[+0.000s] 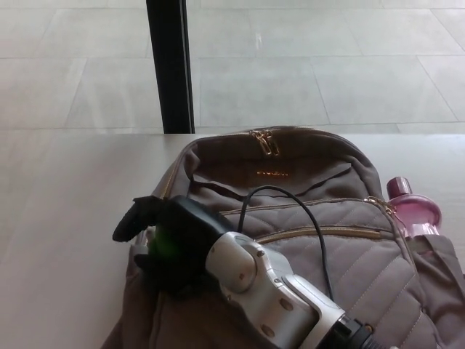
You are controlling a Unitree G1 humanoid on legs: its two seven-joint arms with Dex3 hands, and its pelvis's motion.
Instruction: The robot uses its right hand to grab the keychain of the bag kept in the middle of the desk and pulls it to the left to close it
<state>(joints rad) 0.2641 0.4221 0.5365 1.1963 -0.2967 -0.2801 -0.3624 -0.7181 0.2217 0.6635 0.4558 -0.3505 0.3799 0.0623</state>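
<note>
A grey-brown quilted backpack (pixel 305 189) lies in the middle of the pale desk (pixel 65 218), with gold zipper pulls (pixel 266 141) at its top. My right hand (pixel 173 246) reaches in from the lower right and rests over the bag's left edge. Its black fingers (pixel 133 219) are parted, with the hand's green palm showing between them. The silver forearm (pixel 269 294) covers the bag's lower front, and a black cable (pixel 305 211) loops above it. My left hand does not show.
A pink bottle (pixel 413 209) sits in the bag's right side pocket. A black pillar (pixel 171 65) stands behind the desk against a tiled floor (pixel 327 65). Bare desk surface stretches to the left of the bag.
</note>
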